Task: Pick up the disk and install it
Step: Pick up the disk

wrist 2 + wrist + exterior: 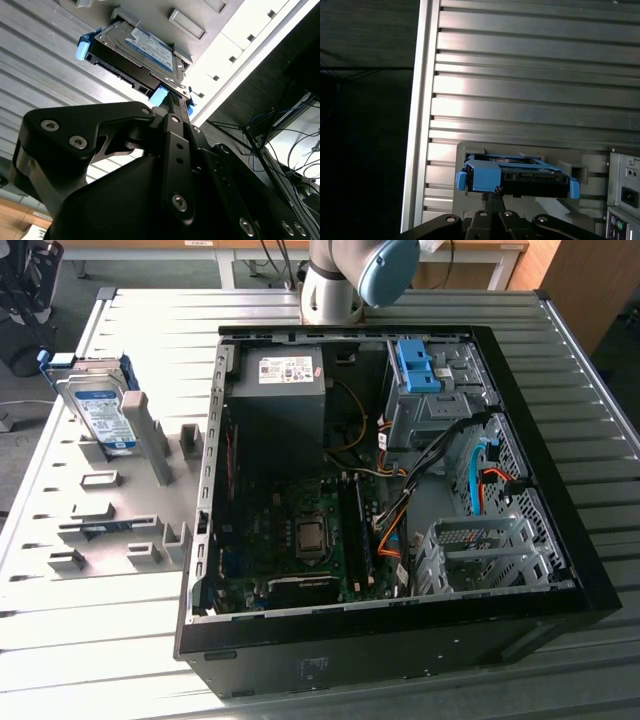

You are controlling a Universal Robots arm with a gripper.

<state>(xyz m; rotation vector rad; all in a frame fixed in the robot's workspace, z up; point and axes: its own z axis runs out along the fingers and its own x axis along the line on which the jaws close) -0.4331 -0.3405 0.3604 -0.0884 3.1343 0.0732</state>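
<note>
Exterior view: flat rectangular silver-metal disk with blue-and-white label and blue plastic rails (pixel 97 408) propped on end, leaning in grey plastic holder block (pixel 120 510), upper left of frame. Holder on ribbed metal desk (pixel 100 660), just beside open black computer case (pixel 400 645) at centre. Disk outside case, not installed.

Second wrist view: black hand (pixel 172 102) aimed at disk (pixel 137 47), tip at blue rail tab; contact unclear. Label face showing.

First wrist view: disk (pixel 530 177) straight ahead of hand (pixel 491 196), connector end toward hand, long axis likely running away from it. Hand off-centre, by the larger blue tab. Released or clenched: cannot tell.
</note>
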